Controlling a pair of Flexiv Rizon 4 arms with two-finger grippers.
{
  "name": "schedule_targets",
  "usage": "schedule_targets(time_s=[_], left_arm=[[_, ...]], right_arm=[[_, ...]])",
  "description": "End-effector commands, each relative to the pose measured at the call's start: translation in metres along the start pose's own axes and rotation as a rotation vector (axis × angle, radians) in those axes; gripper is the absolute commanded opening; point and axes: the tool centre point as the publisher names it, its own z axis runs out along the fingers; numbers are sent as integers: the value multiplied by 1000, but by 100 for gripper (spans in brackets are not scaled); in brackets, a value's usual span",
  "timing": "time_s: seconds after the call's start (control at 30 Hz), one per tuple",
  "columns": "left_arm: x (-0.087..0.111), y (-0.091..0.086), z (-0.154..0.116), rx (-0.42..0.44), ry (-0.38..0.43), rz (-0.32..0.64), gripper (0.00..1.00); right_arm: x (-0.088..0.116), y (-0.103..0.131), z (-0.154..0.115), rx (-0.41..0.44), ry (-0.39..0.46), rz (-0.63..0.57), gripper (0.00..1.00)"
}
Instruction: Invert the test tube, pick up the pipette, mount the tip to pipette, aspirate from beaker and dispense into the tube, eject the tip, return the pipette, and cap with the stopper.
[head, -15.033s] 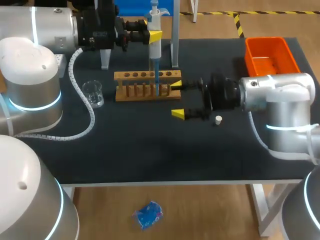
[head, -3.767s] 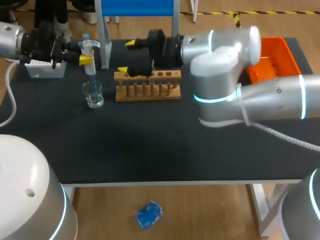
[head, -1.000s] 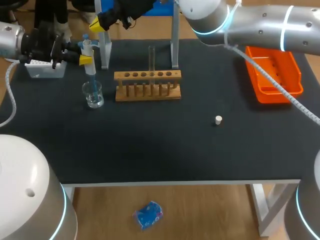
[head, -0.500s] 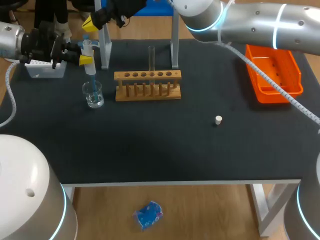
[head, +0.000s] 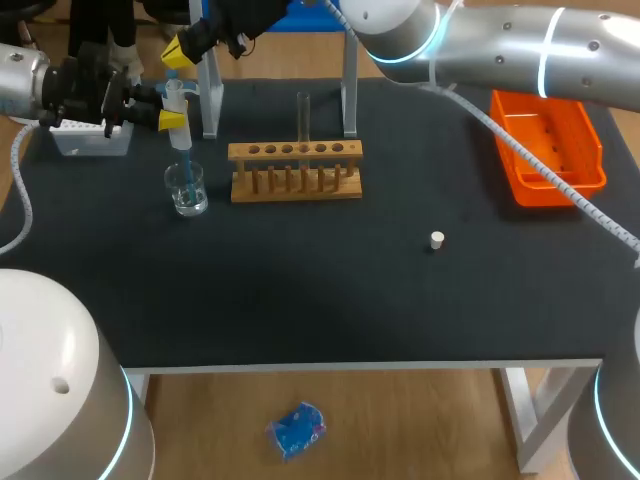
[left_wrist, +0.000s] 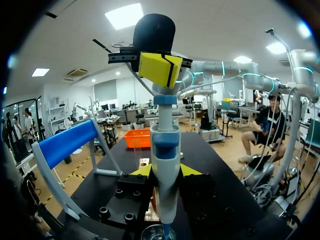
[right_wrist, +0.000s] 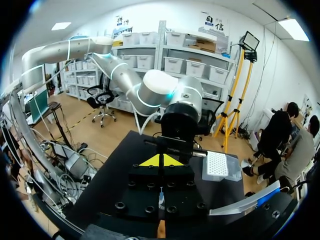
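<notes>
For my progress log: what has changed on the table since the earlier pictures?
The left pincer, shut on the pipette, carried it from the rack leftward to the beaker. The right pincer left the rack, closed, and swung across to above the pipette's top. Rack, test tube and stopper stayed put.

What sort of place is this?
Probably a lab bench set up for robot work: a wooden test tube rack, a glass beaker and a pipette held over it.
</notes>
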Motion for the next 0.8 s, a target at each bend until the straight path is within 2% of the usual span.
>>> schedule_targets(time_s=[0.03,0.8], left_arm=[[1,-1,0,-2,-2,0,0],[1,-1,0,-2,-2,0,0]], right_arm=[[-2,-3,3,5,10,3,0],[6,-19,16,22,41,32,0]])
